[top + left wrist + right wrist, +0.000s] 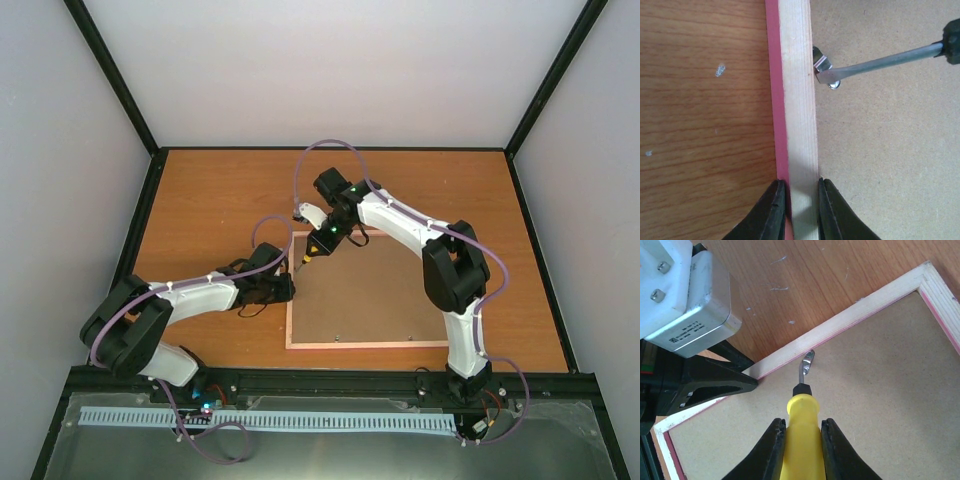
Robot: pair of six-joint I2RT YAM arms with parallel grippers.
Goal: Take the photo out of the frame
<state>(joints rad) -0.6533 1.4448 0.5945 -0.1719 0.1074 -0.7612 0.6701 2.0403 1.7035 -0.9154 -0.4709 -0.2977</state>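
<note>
The left claw [800, 184] pinches the stiff, light-looking frame [796, 80] by the rail facing the table's [200, 200] left edge, while the right claw [802, 424] clamps a screwdriver [801, 412] against the clip [807, 361].

The frame [365, 344] hides its front (it lies face down); the screwdriver [801, 435] handle is cropped below.

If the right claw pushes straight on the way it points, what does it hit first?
The screwdriver in the right claw seems to touch the metal tab; beyond it, the frame rail.
</note>
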